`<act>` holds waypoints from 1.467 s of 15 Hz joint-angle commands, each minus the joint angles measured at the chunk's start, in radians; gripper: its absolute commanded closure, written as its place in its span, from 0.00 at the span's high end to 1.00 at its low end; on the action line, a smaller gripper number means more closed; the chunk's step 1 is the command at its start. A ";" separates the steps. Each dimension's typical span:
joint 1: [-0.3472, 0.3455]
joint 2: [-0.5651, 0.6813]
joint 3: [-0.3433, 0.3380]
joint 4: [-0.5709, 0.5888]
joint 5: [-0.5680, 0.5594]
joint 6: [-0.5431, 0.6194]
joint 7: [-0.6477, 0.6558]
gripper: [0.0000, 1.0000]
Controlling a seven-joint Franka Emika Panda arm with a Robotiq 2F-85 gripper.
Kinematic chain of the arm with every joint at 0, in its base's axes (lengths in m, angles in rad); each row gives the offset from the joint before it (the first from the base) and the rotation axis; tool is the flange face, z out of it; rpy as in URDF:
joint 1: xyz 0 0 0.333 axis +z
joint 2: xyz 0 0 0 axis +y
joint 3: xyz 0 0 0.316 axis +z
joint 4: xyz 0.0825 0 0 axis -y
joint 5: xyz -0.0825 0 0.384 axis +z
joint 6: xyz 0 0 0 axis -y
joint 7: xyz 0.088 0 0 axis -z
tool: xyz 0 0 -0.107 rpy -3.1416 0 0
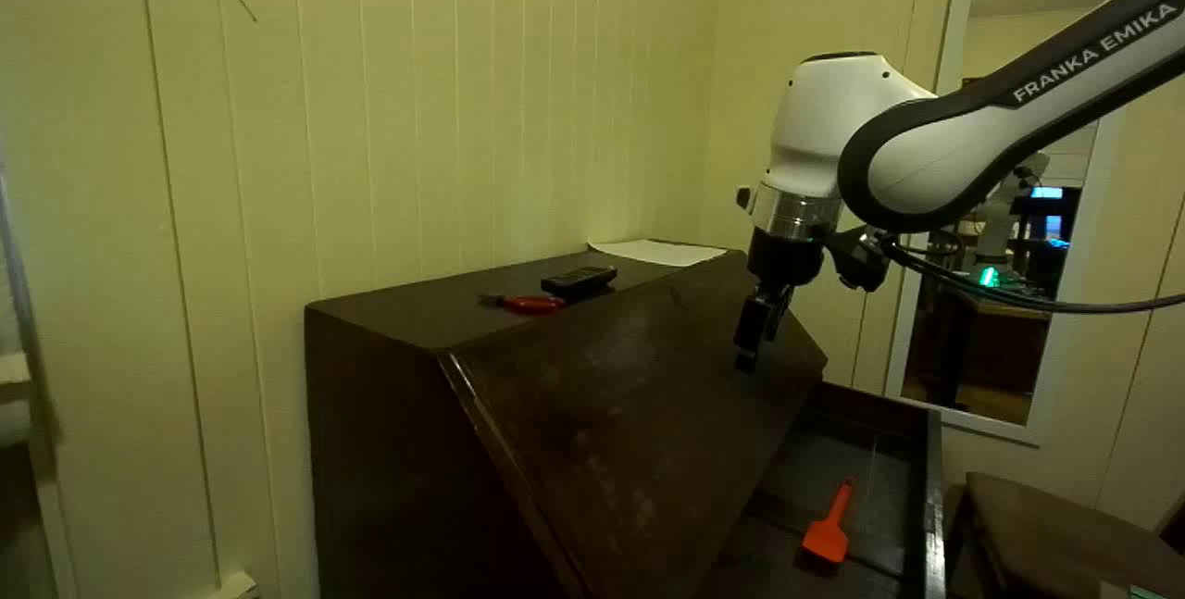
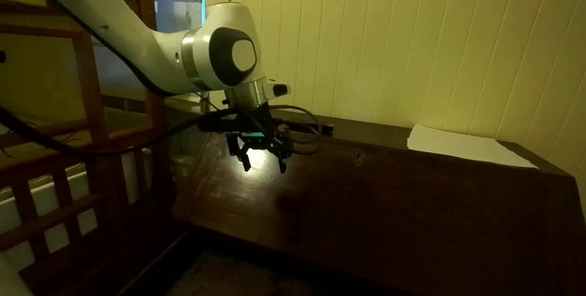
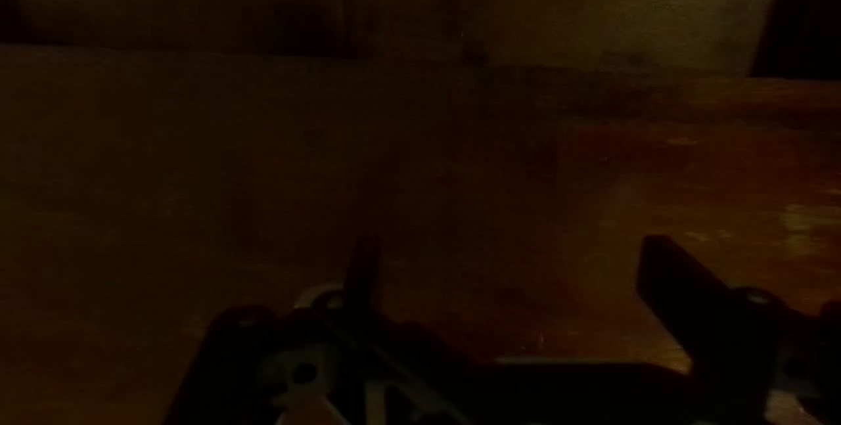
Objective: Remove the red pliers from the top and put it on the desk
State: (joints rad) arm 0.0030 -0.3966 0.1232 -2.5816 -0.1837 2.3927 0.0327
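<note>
Red pliers [image 1: 531, 305] lie left on the cabinet top [image 1: 417, 314], pale panelling [image 1: 481, 108] beyond; the gripper [image 2: 264, 167] hangs empty, fingers [image 2: 282, 165] spread wide.
</note>
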 commanded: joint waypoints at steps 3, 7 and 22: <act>0.011 0.000 -0.010 0.002 -0.005 -0.004 0.003 1.00; 0.039 0.039 0.030 0.088 -0.021 -0.048 0.008 1.00; 0.161 0.482 0.128 0.732 -0.070 -0.135 0.031 1.00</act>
State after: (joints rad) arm 0.1462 -0.0335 0.2732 -1.9765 -0.2145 2.2388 0.0497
